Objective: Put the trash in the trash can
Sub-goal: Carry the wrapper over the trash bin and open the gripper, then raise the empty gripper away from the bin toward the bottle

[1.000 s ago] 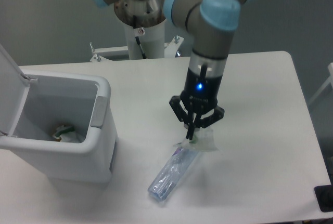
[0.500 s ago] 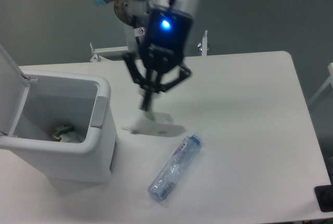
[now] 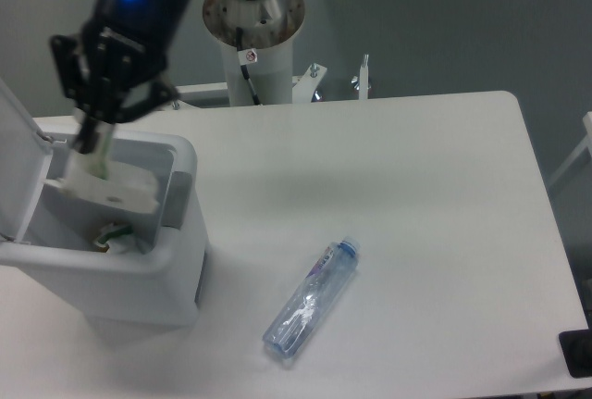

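Claw (image 3: 95, 144) grips the wrapper (image 3: 109, 184) above the open trash can (image 3: 180, 197); bottle (image 3: 312, 298) lies on the surface (image 3: 416, 195) to the can's right.

The gripper (image 3: 92, 140) hangs over the open trash can (image 3: 180, 232) at the table's (image 3: 416, 214) nine o'clock side, its fingers pinched on the whitish wrapper (image 3: 111, 186), which dangles inside the can's mouth above some scraps (image 3: 116, 235) on the bottom. The lid (image 3: 18, 168) stands tilted up on the can's nine o'clock edge. The flattened bottle (image 3: 313, 299) lies well apart on the table toward six o'clock, its blue cap pointing to one o'clock.
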You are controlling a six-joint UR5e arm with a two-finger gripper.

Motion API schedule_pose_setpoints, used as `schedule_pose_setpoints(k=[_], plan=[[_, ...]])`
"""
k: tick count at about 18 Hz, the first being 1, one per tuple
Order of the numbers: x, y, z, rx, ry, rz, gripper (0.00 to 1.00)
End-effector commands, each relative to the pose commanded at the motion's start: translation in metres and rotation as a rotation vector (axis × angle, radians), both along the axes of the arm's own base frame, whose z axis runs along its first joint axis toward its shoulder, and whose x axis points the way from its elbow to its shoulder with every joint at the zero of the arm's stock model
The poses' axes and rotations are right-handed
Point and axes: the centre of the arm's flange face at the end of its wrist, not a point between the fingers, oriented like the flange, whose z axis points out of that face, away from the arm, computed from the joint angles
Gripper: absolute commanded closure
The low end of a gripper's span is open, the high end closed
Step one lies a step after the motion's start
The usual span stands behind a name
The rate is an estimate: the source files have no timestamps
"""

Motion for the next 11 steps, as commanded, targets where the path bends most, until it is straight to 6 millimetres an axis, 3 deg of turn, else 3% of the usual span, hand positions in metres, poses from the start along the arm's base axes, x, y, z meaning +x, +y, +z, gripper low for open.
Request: schedule_pose_setpoints(k=[1, 2, 7, 9, 11], plan=[[0.000, 0.001, -0.006, -0.007, 0.005, -0.009, 0.35], [-0.001, 0.001, -0.014, -0.018, 0.009, -0.014, 0.00], [-0.028, -0.005, -0.041, -0.060, -0.012, 0.030, 0.00], [-0.038, -0.010, -0.039, -0.059, -0.013, 0.050, 0.00], [-0.066, -0.020, -0.031, -0.043, -0.004, 0.101, 0.00]])
